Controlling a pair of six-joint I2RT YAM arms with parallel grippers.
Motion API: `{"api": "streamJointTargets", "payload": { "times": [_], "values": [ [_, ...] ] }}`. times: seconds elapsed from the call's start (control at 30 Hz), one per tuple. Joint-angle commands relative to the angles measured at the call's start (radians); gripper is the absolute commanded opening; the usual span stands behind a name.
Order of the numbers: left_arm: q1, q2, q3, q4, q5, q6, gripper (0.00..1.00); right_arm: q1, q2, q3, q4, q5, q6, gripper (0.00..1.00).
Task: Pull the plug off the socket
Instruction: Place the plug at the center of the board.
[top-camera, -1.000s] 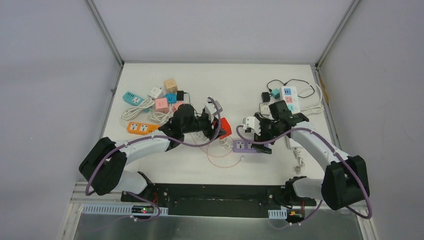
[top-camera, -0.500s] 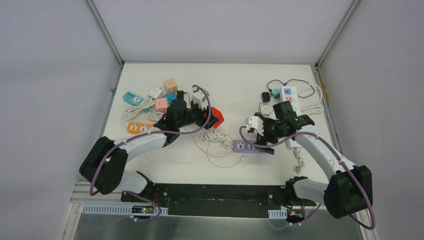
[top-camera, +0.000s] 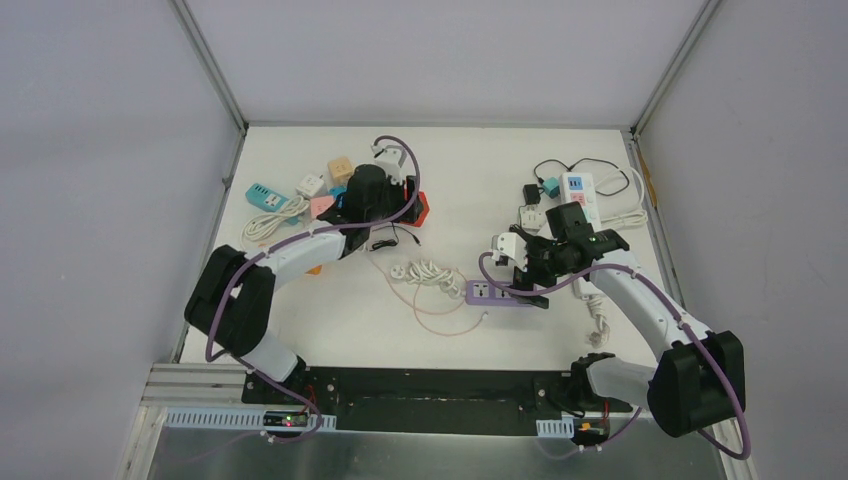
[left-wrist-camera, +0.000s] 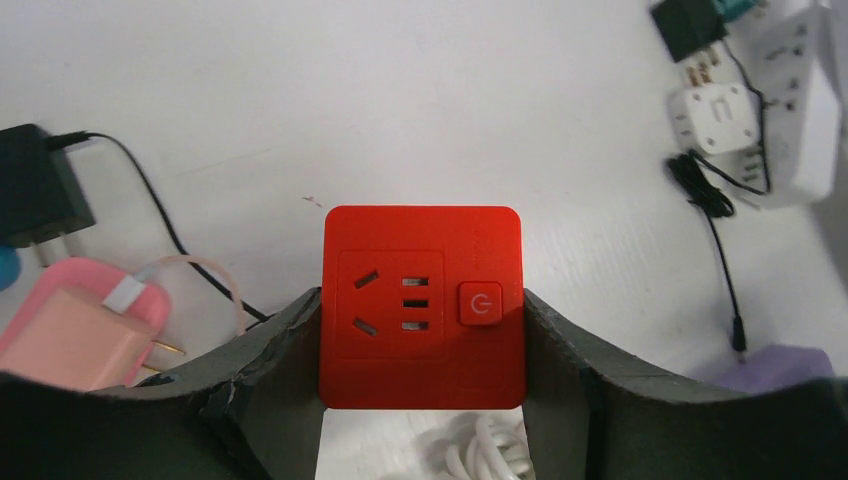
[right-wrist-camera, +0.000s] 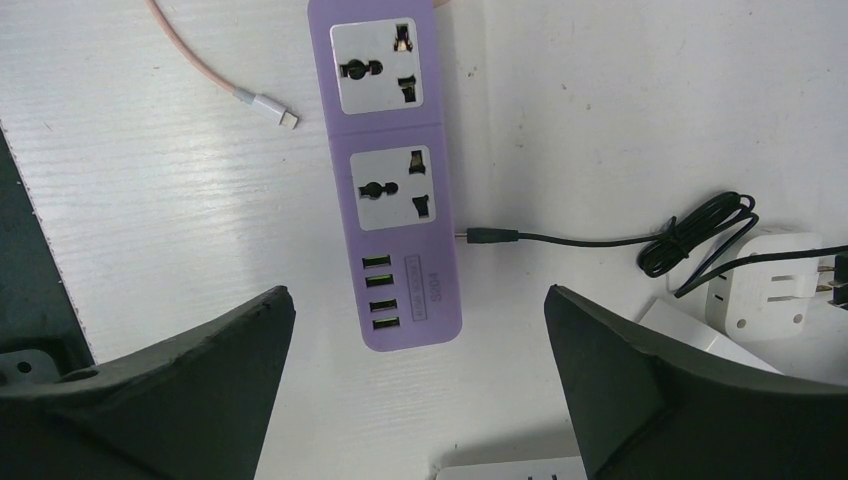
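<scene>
At the tabletop's (top-camera: 480, 170) eleven o'clock, the left pincer (left-wrist-camera: 422, 335) is pinching one red socket cube (left-wrist-camera: 420, 290) by two opposite sides. Its face is showing one button. Toward five o'clock, the right pincer (right-wrist-camera: 418, 300) is hovering spread wide over one purple power strip (right-wrist-camera: 390, 170) with two outlets and four USB ports.

The left arm (top-camera: 295, 255) and right arm (top-camera: 645, 295) are built of smooth white links between bulky black joints. A purple cable (top-camera: 480, 268) loops along each. The claw fingers (right-wrist-camera: 200, 380) are matte black, broad, rough-edged wedges.
</scene>
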Motion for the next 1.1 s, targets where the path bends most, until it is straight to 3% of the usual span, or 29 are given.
{"api": "streamJointTargets", "payload": {
  "times": [0.0,0.37,0.47,0.63,0.93,1.07],
  "values": [
    [0.003,0.067,0.117,-0.104,-0.207,-0.023,0.00,-0.006,-0.025,0.008,0.008,-0.003,-0.006,1.00],
    [0.005,0.300,0.395,-0.380,-0.347,-0.058,0.04,-0.006,-0.022,0.007,0.009,-0.001,-0.006,1.00],
    [0.006,0.316,0.403,-0.393,-0.365,-0.068,0.15,-0.006,-0.024,0.006,0.008,0.000,-0.007,1.00],
    [0.007,0.309,0.393,-0.408,-0.417,-0.072,0.49,-0.005,-0.025,0.006,0.008,0.000,-0.006,1.00],
    [0.008,0.248,0.355,-0.403,-0.412,-0.041,0.72,-0.006,-0.026,0.005,0.007,0.001,-0.007,1.00],
    [0.008,0.198,0.313,-0.375,-0.404,-0.023,0.77,-0.006,-0.027,0.007,0.005,0.001,-0.005,1.00]
  ]
}}
